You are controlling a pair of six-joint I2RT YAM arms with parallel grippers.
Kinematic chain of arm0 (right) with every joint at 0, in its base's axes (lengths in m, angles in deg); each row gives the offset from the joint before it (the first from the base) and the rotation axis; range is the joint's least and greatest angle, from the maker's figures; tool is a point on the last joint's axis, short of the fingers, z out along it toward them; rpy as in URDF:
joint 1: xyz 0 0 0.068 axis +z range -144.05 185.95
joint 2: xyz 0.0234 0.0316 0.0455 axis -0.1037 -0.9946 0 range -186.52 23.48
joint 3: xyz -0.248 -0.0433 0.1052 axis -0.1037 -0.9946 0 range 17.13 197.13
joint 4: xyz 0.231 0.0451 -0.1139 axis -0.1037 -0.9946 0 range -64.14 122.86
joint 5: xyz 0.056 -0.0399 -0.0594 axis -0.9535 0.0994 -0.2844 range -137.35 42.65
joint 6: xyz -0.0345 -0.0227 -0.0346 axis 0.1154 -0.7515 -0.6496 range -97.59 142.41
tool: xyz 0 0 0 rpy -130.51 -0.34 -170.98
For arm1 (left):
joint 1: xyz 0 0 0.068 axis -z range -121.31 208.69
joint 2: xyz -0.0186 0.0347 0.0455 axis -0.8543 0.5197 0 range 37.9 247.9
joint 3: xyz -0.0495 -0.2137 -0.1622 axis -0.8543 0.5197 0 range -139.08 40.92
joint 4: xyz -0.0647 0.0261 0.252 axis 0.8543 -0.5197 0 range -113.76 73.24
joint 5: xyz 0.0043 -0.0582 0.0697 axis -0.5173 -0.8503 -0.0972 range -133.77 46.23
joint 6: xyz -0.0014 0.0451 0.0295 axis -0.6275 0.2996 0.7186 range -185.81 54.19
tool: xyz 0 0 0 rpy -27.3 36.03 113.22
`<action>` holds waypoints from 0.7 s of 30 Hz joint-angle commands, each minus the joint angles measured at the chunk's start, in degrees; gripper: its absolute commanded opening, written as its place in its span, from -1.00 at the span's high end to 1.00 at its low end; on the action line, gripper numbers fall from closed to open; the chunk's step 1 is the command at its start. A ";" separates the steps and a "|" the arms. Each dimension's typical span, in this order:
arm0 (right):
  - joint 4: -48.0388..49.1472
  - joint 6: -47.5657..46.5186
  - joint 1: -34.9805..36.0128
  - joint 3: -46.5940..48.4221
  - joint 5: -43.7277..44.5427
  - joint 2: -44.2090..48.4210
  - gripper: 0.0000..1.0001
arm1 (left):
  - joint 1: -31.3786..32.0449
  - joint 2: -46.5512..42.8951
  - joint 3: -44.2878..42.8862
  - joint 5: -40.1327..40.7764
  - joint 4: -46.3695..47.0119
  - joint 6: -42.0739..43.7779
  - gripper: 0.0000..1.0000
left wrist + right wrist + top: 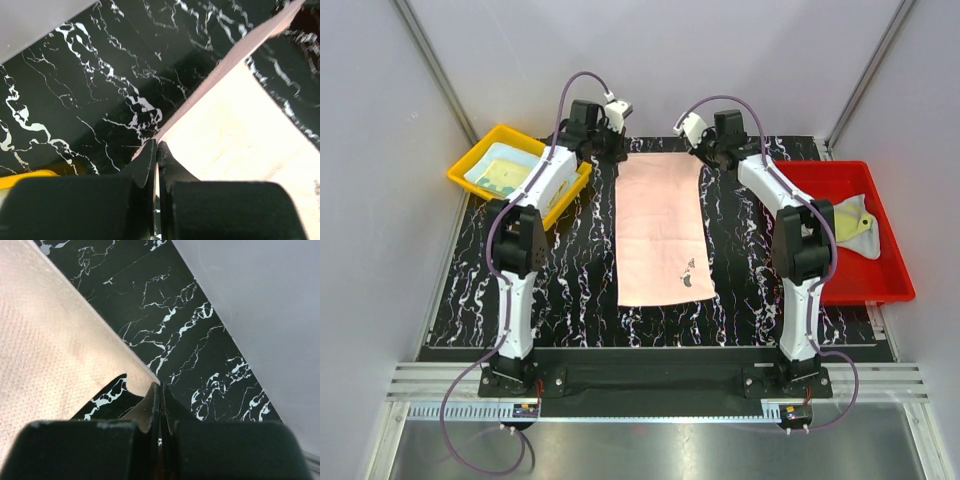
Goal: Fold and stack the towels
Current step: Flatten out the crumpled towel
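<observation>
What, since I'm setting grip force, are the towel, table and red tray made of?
The towel looks like soft matte terry cloth: dimpled weave in the right wrist view. The table is glossy black with white veins, marble-look, possibly laminate. The red tray seems smooth moulded plastic: uniform colour, raised rim.
</observation>
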 commanded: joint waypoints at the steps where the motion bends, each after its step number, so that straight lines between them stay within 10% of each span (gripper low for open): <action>1: -0.17 -2.78 -1.51 1.17 -0.85 1.15 1.00 | -1.31 -5.39 5.11 1.64 4.33 6.13 1.00; 21: -12.55 -4.89 0.95 -26.78 -2.60 26.98 1.00 | 6.25 -30.78 37.19 9.81 0.74 7.89 1.00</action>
